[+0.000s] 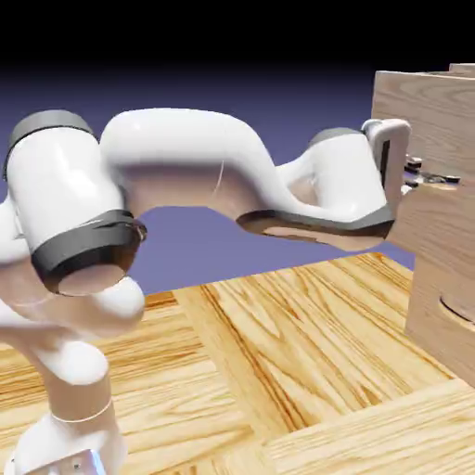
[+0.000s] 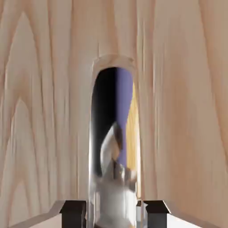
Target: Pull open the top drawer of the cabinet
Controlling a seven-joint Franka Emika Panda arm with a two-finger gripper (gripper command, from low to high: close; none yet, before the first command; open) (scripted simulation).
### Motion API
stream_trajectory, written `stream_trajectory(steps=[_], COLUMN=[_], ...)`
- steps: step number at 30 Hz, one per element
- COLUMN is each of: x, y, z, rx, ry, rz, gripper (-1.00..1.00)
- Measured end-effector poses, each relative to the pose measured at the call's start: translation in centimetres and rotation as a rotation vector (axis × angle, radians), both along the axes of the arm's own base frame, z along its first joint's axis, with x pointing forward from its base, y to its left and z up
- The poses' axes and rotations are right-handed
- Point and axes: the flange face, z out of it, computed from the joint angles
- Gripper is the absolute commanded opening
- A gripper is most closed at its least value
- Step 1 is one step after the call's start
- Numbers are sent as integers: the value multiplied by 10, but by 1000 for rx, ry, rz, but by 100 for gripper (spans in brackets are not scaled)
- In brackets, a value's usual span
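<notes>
The hand point(image 1: 412, 176) is at the front of the cabinet point(image 1: 436, 223), with its two fingertips pressed on both sides of the shiny handle point(image 2: 115, 200). So, as I see it, it is pinching this handle. From the hand outward, the handle is directly between the tips, and in the hand view its long axis runs up the picture, in line with the gap between them. Just behind it is the wood front of the top drawer point(image 2: 44, 133), filling most of that view. The lower curved handle point(image 1: 456, 312) sits below and apart, not touched. The arm point(image 1: 186, 158) comes from the exterior view's left, so I think the pull must go straight back to that side, away from the cabinet, without twisting on the handle.
</notes>
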Motion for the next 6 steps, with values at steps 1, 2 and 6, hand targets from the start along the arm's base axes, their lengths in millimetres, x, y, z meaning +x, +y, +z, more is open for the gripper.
stream_trajectory(steps=[1,2,6], x=[-9,-18,-36], y=[0,0,-1], z=[0,0,0], rx=[0,0,2], ry=[0,0,1], rz=[0,0,1], gripper=[-100,-100,100])
